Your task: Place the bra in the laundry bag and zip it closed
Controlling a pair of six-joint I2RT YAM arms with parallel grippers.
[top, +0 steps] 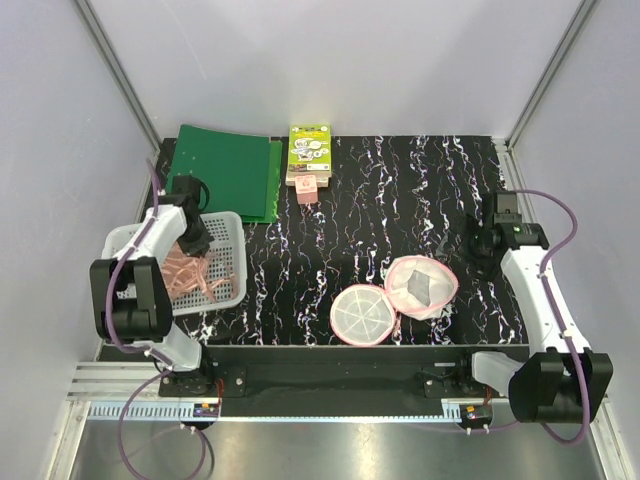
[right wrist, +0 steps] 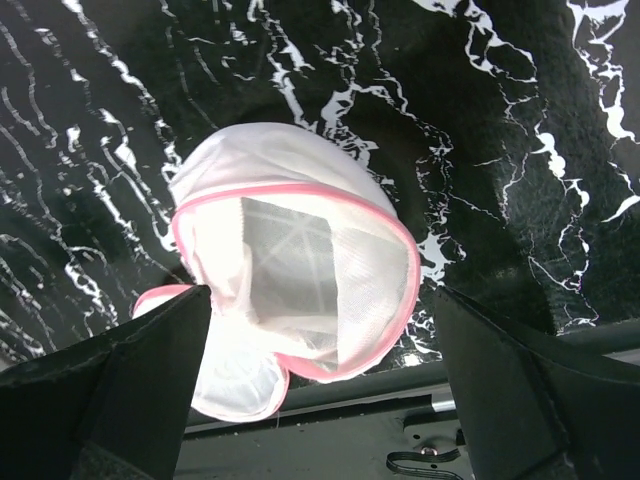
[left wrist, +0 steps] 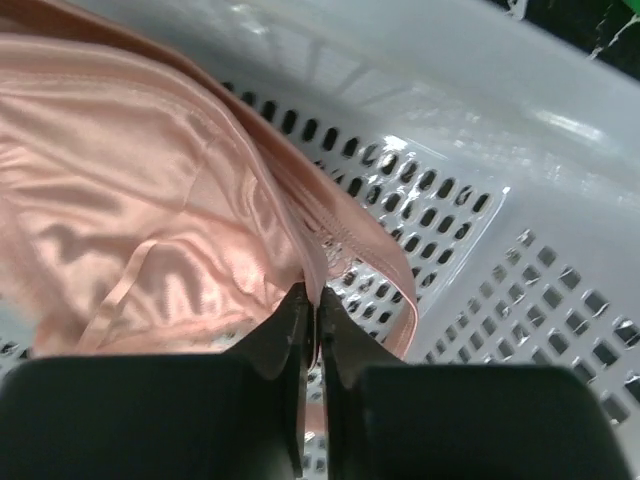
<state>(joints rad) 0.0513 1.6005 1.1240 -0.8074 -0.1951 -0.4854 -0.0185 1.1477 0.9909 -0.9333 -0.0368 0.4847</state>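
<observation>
The salmon-pink bra (top: 193, 275) lies crumpled in the white lattice basket (top: 125, 240) at the left. My left gripper (top: 195, 243) reaches down into the basket. In the left wrist view its jaws (left wrist: 312, 305) are shut on a fold of the bra (left wrist: 150, 200). The laundry bag (top: 422, 287) lies open on the black mat, its other round half (top: 362, 315) lying flat beside it. My right gripper (top: 482, 258) hovers just right of the bag. Seen from the right wrist, it (right wrist: 320, 385) stands wide open with the bag's mouth (right wrist: 300, 270) below, apart from both fingers.
A green folder (top: 225, 170) lies at the back left. Next to it lies a green-and-yellow package (top: 309, 155) with a small pink tag (top: 307, 190). The black marbled mat (top: 400, 190) covers the table. Basket walls (left wrist: 520, 250) surround the left gripper.
</observation>
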